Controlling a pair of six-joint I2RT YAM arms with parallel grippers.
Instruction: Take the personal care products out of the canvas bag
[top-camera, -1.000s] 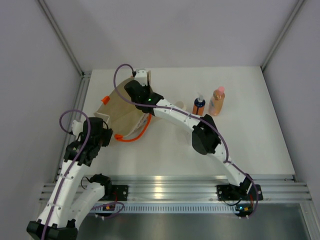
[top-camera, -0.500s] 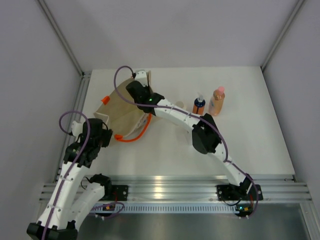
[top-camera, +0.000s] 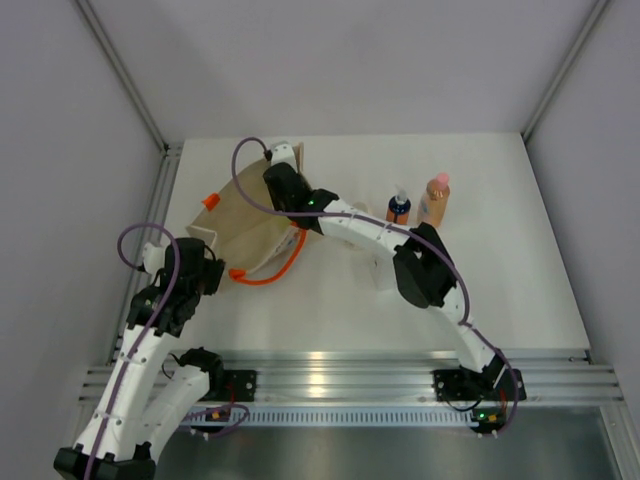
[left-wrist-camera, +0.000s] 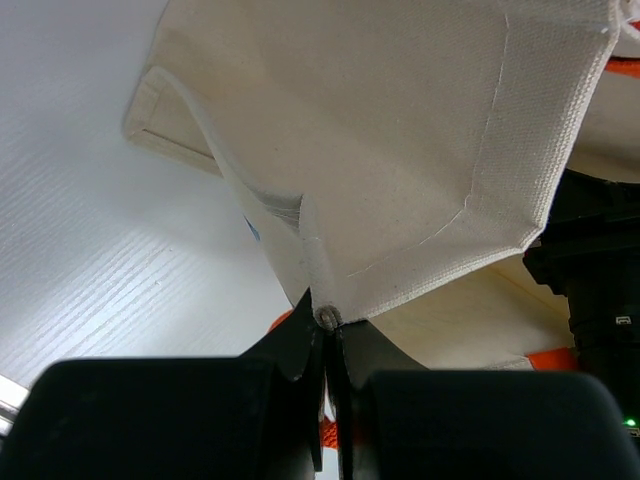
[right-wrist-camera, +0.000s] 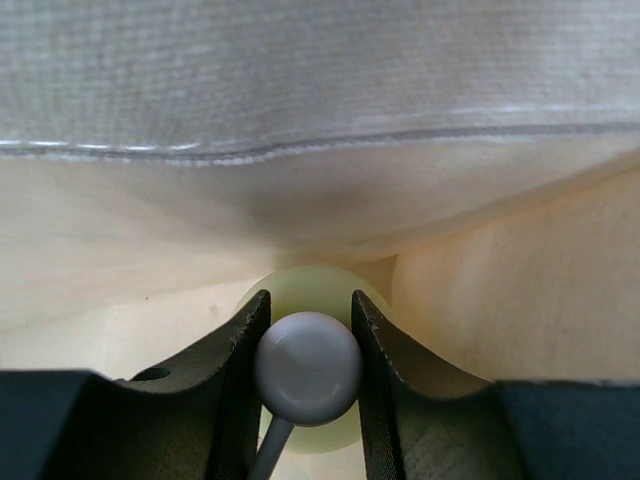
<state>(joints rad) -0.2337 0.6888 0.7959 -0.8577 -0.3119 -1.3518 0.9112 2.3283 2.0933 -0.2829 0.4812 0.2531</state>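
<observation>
The beige canvas bag (top-camera: 245, 215) lies on the table's left, its orange handles (top-camera: 268, 275) at the near side. My right gripper (right-wrist-camera: 307, 345) is inside the bag, shut on the white cap (right-wrist-camera: 307, 368) of the yellow-green bottle (right-wrist-camera: 312, 288). In the top view only its wrist (top-camera: 288, 190) shows at the bag's mouth. My left gripper (left-wrist-camera: 327, 330) is shut on the bag's rim corner (left-wrist-camera: 327, 317), holding it up; it also shows in the top view (top-camera: 203, 250). The orange bottle with dark-blue top (top-camera: 398, 211) and the peach bottle with pink cap (top-camera: 434, 203) stand upright right of the bag. Another pale, see-through bottle is partly hidden under the right arm.
The white table (top-camera: 480, 280) ends at a metal rail (top-camera: 350, 375) in front. Grey walls close in the left, right and back. The right arm's elbow (top-camera: 425, 270) hangs over the table's middle. The right arm's black wrist (left-wrist-camera: 600, 270) shows beside the bag.
The right arm's wrist and elbow have shifted slightly to the right, drawing back at the bag's mouth. The left arm and both standing bottles have not moved.
</observation>
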